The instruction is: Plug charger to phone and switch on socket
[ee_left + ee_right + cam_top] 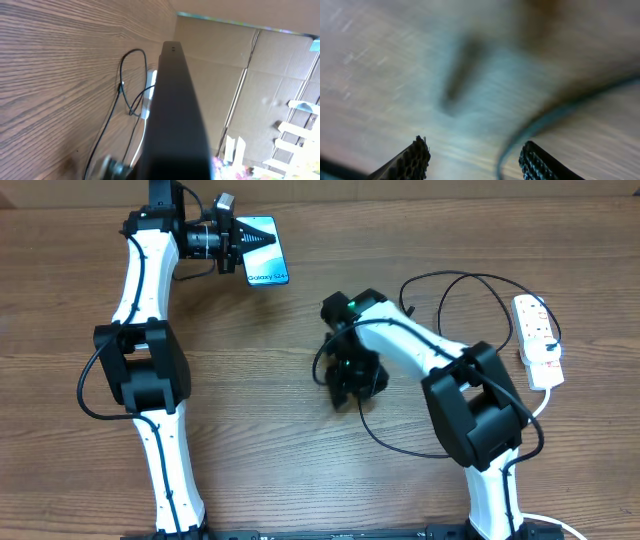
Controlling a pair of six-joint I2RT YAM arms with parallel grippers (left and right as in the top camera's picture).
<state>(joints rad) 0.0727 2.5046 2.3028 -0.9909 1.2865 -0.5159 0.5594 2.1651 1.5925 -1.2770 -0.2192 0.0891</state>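
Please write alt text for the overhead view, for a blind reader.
The left gripper holds the phone at the far side of a wooden table. The right gripper points down near the charger; the socket lies far right.

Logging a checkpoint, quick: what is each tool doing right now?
Left tool: closed on the phone.
Right tool: open, holding nothing.

A brown wood-grain table (300, 470) carries everything. A white power strip (536, 338) lies flat close to the right edge, its length running along that edge. A thin black cable (455, 276) loops loosely on the wood just beside it and trails toward the table's middle.
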